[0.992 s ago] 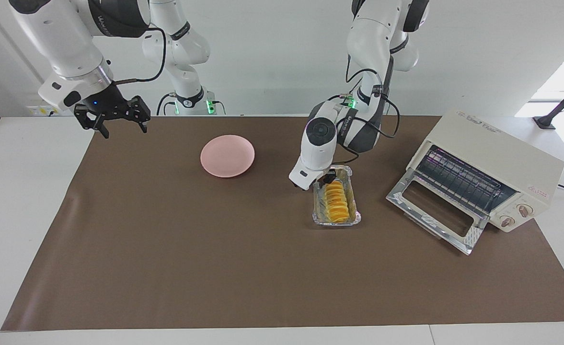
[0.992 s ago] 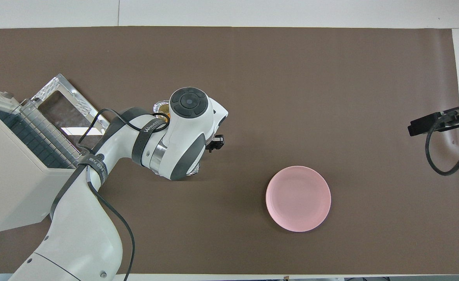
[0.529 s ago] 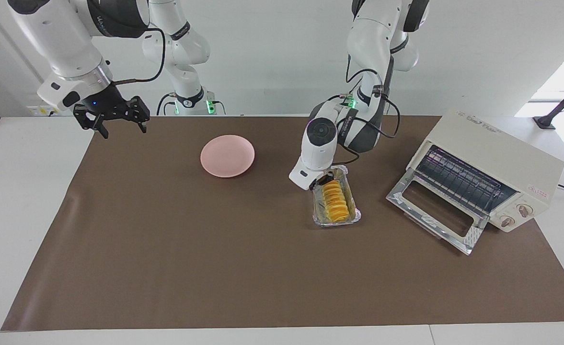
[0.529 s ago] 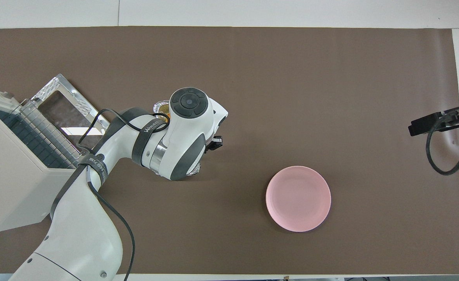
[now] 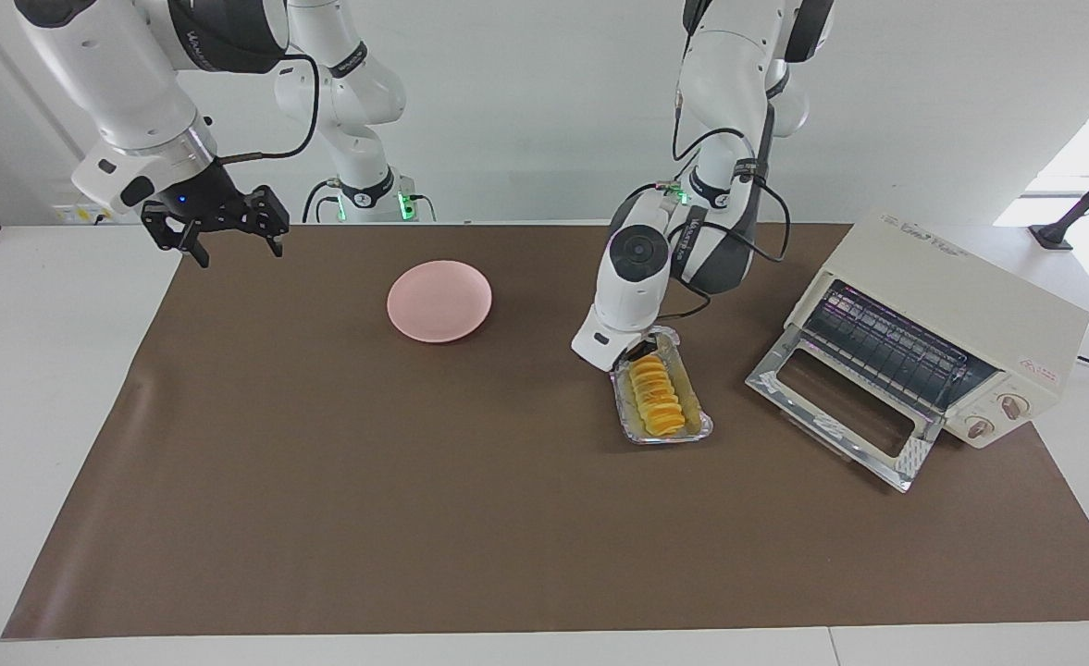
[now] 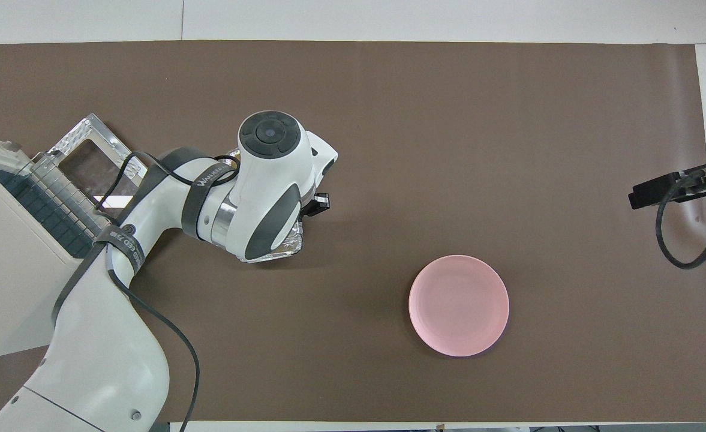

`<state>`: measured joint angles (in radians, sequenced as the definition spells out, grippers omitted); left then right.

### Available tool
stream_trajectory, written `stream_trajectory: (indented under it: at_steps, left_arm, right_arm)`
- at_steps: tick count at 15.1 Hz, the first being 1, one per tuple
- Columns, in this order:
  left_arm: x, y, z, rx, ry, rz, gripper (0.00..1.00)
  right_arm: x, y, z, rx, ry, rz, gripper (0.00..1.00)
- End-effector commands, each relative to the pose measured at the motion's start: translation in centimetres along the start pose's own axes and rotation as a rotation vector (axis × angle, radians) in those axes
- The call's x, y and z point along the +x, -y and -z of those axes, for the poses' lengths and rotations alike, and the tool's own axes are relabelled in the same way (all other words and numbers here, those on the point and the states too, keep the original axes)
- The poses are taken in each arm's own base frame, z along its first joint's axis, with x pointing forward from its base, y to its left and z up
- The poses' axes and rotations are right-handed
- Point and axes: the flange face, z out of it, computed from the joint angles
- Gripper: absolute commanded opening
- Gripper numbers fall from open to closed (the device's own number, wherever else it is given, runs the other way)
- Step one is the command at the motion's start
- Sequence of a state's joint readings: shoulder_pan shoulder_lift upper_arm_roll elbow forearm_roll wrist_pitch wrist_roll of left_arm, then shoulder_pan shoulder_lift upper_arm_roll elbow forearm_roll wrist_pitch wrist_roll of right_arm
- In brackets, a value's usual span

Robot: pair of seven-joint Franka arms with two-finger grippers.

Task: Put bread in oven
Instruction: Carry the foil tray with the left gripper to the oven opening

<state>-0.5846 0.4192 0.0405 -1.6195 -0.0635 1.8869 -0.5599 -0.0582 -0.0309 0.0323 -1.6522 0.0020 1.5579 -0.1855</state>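
Bread lay in its crinkled foil tray on the brown mat, beside the open glass door of my cream toaster oven, which stood toward the left arm's end of the table. I had the left gripper down at the tray's end nearer the robots, its fingertips closed together; from where I watched, the wrist hid exactly what they pinched, tray rim or loaf, so I could not tell. From overhead, only a corner of foil showed under the arm. My right gripper waited in the air over the mat's edge at the right arm's end, jaws spread wide and empty. A pink plate sat well apart from the tray.
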Motion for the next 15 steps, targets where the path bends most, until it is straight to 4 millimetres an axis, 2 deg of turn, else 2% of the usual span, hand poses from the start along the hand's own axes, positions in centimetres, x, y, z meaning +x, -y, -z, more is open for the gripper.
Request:
stream_trajectory:
  at_steps: [1,4,7,10,14,15]
  left_arm:
    - [4.5,3.1,4.3,-0.013,0.008,0.057,0.00]
    - [7.4,9.0,6.8,-0.002,-0.021,0.162,0.00]
    - [9.0,13.8,7.1,0.041,-0.025,0.255,0.00]
    - [9.8,18.7,6.8,0.093,0.015,0.398,0.00]
    - [10.9,23.6,6.7,0.139,0.045,0.496,0.00]
    - [11.0,23.9,6.8,0.154,0.059,0.505,0.00]
  right_arm:
    - [-0.3,0.1,-0.1,-0.008,-0.002,-0.015,1.00]
    - [-0.2,1.1,-0.1,-0.010,-0.002,0.004,1.00]
    - [-0.2,1.4,0.0,-0.010,-0.002,0.012,1.00]
    - [-0.3,0.7,-0.1,-0.009,0.001,-0.003,1.00]
    - [-0.3,0.6,-0.1,-0.008,0.001,-0.005,1.00]
    - [-0.3,0.7,-0.1,-0.008,0.001,-0.003,1.00]
